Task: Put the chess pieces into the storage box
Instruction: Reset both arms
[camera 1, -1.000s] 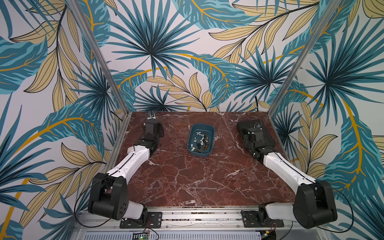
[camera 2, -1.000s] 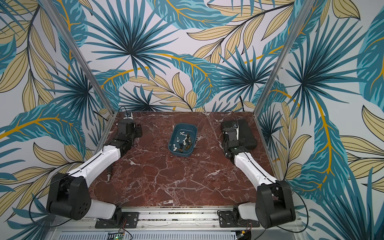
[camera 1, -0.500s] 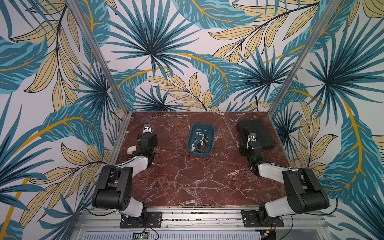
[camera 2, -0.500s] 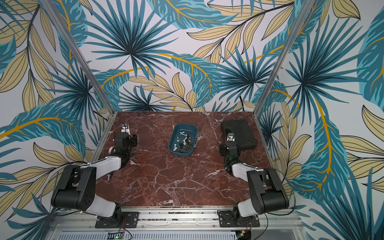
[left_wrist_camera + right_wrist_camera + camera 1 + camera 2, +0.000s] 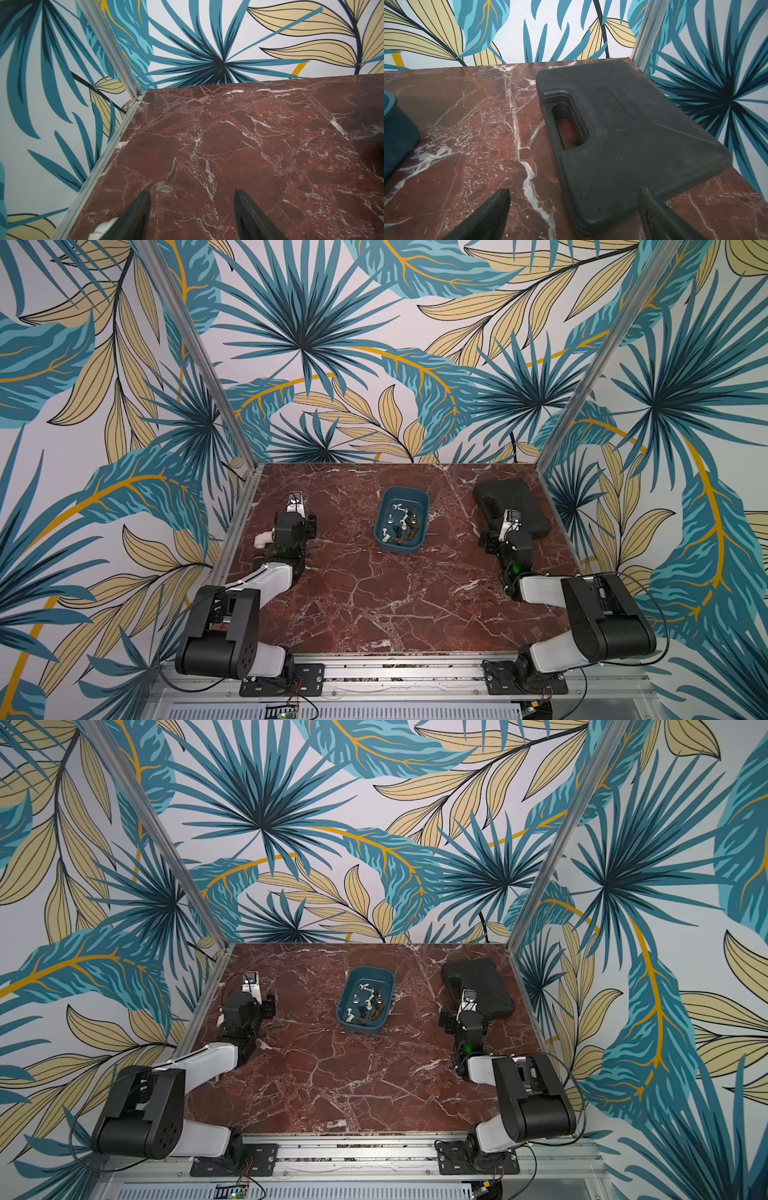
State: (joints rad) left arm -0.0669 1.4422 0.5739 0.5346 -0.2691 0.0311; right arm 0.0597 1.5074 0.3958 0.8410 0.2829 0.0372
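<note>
Both arms have lowered their grippers since a second ago, elbows folded. left gripper (image 5: 191, 192): jaws partly apart, holding nothing, over the bare marble table (image 5: 374, 597), with a white pipe elbow (image 5: 264, 538) just beside one finger. right gripper (image 5: 575, 190): jaws spread wide and empty, one finger over the near corner of the black case (image 5: 633, 135), contact unclear. Farther back at mid-table, the storage box (image 5: 398, 548) holds the chess pieces (image 5: 402, 524) in a jumble, well apart from both grippers.

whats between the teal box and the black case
Nothing: only bare marble tabletop separates the storage box from the black case. It shows in both top views and in the right wrist view.
</note>
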